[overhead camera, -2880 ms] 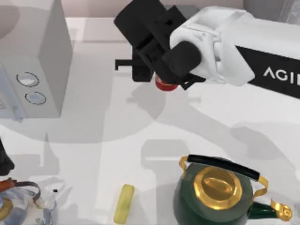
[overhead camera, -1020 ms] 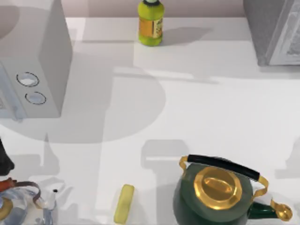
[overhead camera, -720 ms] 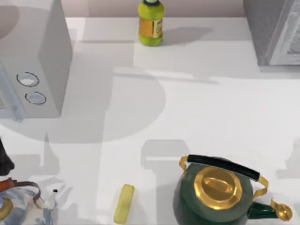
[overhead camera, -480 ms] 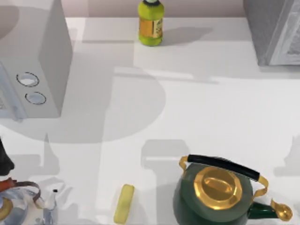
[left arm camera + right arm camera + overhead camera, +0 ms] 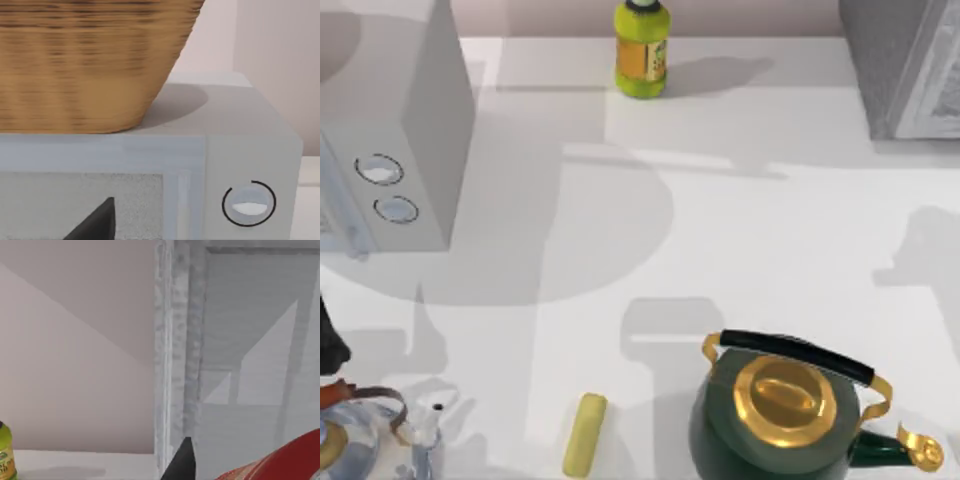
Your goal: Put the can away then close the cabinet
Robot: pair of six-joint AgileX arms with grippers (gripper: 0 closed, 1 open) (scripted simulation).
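Now, L to R. Far left, the microwave (image 5: pixel 390 130) sits as it did, w/ the basket (image 5: pixel 85 60) on top of it. Our L gripper (image 5: pixel 95 222) is parked close to the microwave front, near the knob; whether it's released or clenched we can't tell. It has no part in this step.

Back centre, the bottle (image 5: pixel 642 50) stands upright and in full sight. About 3 s ago our R arm hung over that stretch of table (image 5: pixel 720 230) and covered the can there. The arm has since left the top view, and the can went w/ it, since that spot is bare. The kettle (image 5: pixel 785 410) up front hasn't budged.

Right side is where the news is. A shadow (image 5: pixel 920 255) has spread onto the table below the cabinet (image 5: pixel 910 70); half a sec ago just a sliver showed at the edge. We read that as the R arm swinging in high toward the cabinet.

R wrist view backs this up: R gripper (image 5: pixel 225 475) is clenched on the can (image 5: pixel 290 457), red side right by a dark fingertip, facing the cabinet panel close up. So pick is done and carry is nearly done. Still to do: place the can inside, let go, shut the door. How the door stands we can't make out.
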